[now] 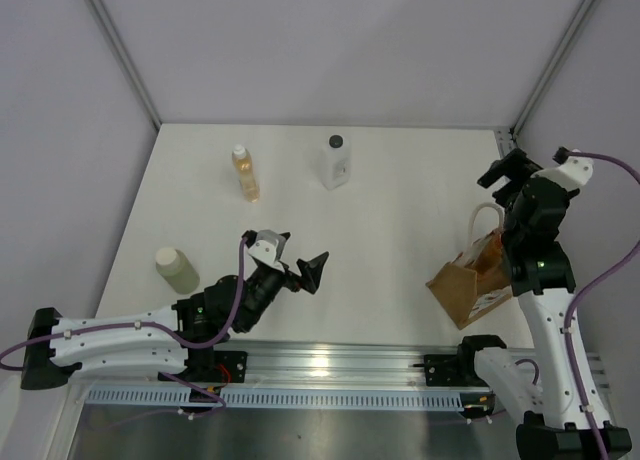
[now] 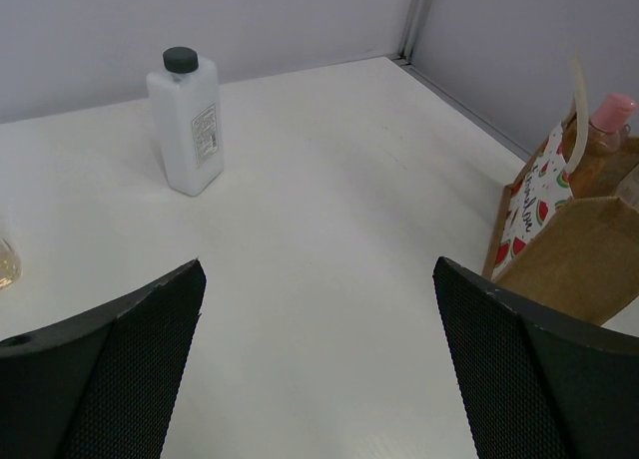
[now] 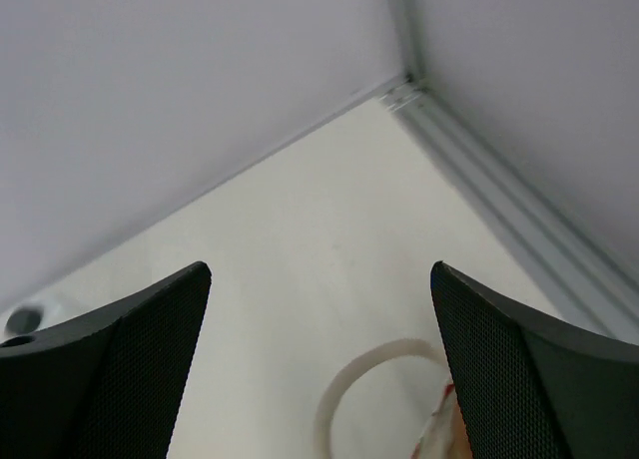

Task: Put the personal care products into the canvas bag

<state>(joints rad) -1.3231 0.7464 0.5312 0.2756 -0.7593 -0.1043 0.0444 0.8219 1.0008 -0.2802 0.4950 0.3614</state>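
A slim amber bottle (image 1: 244,173) with a white cap and a white squarish bottle (image 1: 336,162) (image 2: 187,120) with a black cap stand at the back of the table. On the left stands a squat pale-green cylinder (image 1: 177,270). The tan canvas bag (image 1: 470,285) (image 2: 574,244) is upright at the right, and an orange bottle with a pink cap (image 2: 607,125) stands inside it. My left gripper (image 1: 297,258) (image 2: 318,269) hangs open and empty well above the table's middle. Raised above and behind the bag, my right gripper (image 1: 510,170) (image 3: 319,269) is open with nothing between its fingers; the bag's cream handle (image 3: 364,389) loops below it.
Grey walls close the table at the back and both sides, with a metal corner post (image 1: 513,132) at the back right. The arms' mounting rail (image 1: 320,365) runs along the near edge. White tabletop (image 2: 329,180) lies between the left gripper and the bag.
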